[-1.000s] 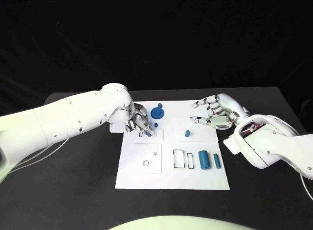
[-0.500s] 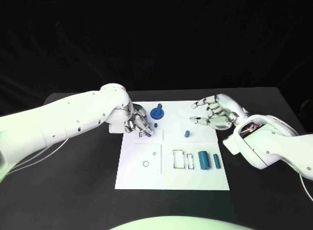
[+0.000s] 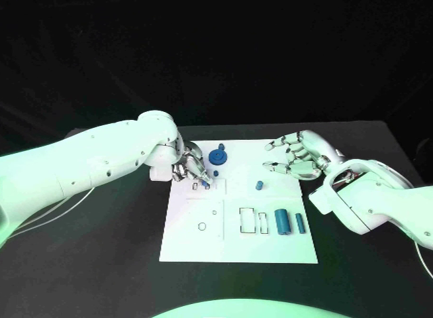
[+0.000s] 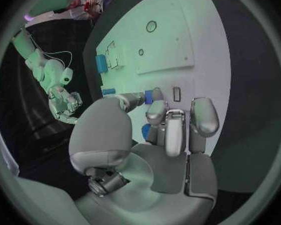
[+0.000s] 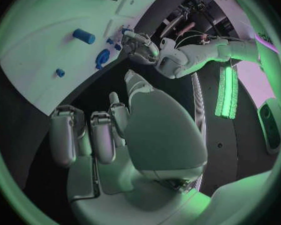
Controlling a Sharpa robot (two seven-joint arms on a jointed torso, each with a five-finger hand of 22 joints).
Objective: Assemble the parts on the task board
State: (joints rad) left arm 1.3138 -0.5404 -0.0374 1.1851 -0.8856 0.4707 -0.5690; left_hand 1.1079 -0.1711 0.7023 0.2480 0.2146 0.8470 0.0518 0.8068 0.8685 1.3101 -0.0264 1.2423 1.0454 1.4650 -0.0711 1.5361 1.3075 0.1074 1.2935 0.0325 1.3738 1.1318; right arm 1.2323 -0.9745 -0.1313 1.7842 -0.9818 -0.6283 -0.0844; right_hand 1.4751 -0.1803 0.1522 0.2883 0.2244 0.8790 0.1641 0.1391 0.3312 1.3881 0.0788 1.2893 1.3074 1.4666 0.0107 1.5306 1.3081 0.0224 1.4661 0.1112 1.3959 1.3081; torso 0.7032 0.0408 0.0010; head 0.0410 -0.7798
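Left hand [image 3: 186,165] fingers [image 4: 154,111] pinch a small blue part [image 3: 206,185] at the board's [image 3: 274,248] upper-left corner. Right hand [image 3: 298,158] hovers beside the board, fingers spread, grasping nothing.

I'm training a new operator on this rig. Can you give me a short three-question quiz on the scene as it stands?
1. True or false: the right hand holds a blue part.
2. Which hand has its fingertips at a small blue part near the far left corner of the task board? A) left hand B) right hand C) neither
3. Fill in: the two long blue cylinders lie side by side on the board's near ____ side.

Key:
1. False. It hovers over the board's far right edge, fingers apart, holding nothing.
2. A. The left hand has its fingertips at the small blue part, beside the blue gear-like part.
3. Right.
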